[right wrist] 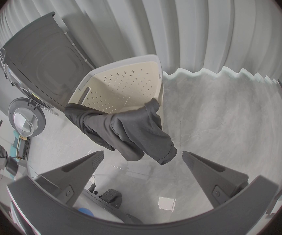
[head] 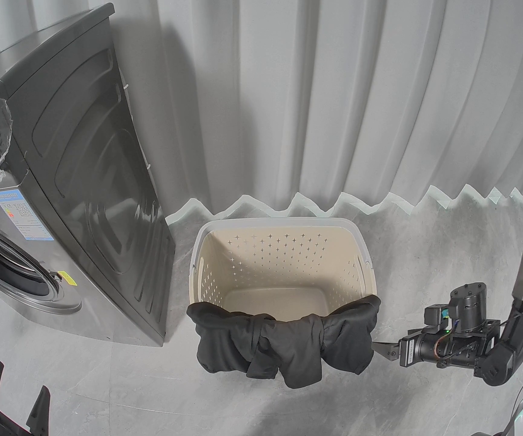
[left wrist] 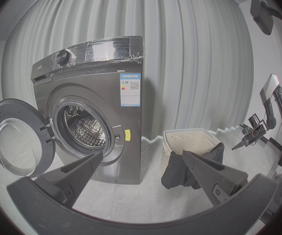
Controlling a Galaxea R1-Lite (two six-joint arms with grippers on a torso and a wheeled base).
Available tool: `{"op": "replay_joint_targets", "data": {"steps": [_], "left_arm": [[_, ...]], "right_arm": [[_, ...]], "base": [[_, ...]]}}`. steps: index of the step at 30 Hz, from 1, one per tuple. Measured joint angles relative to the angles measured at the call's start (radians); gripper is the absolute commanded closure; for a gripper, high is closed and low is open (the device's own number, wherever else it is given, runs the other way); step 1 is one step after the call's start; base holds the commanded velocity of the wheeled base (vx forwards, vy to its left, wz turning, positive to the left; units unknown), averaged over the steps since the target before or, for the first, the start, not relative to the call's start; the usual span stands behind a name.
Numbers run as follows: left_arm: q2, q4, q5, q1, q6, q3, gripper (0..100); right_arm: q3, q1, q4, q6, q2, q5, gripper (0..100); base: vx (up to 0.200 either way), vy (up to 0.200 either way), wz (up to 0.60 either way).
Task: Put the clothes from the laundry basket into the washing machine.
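Over basket rim [head: 282,220], dark garment [head: 285,343] draped — right jaws apart beside it, left jaws apart, distant.

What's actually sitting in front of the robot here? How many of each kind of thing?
Washing machine: 1
Laundry basket: 1
Dark garment, draped over the basket's front rim: 1
Grippers: 2, the left gripper and the right gripper, both open
Total: 5

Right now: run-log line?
black garment: draped over laundry basket rim | washer door: open | left end effector: open | right end effector: open
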Motion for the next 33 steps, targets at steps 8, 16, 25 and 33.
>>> {"op": "replay_joint_targets", "data": {"steps": [8, 16, 25, 33], "left_arm": [[0.0, 0.0, 0.0, 0.0, 0.0, 0.0, 0], [0.0, 0.0, 0.0, 0.0, 0.0, 0.0, 0], [0.0, 0.0, 0.001, 0.0, 0.001, 0.0, 0], [0.0, 0.0, 0.001, 0.0, 0.001, 0.0, 0]], "right_arm": [[-0.08, 0.009, -0.057, -0.002, 0.172, -0.005, 0], [-0.198, 0.031, -0.054, 0.002, 0.262, -0.003, 0], [-0.29, 0.039, -0.059, 0.009, 0.32, -0.003, 100], [-0.299, 0.039, -0.061, 0.01, 0.333, -0.003, 100]], "base": [[0.0, 0.0, 0.0], [0.0, 0.0, 0.0], [0.0, 0.0, 0.0], [0.0, 0.0, 0.0]]}}
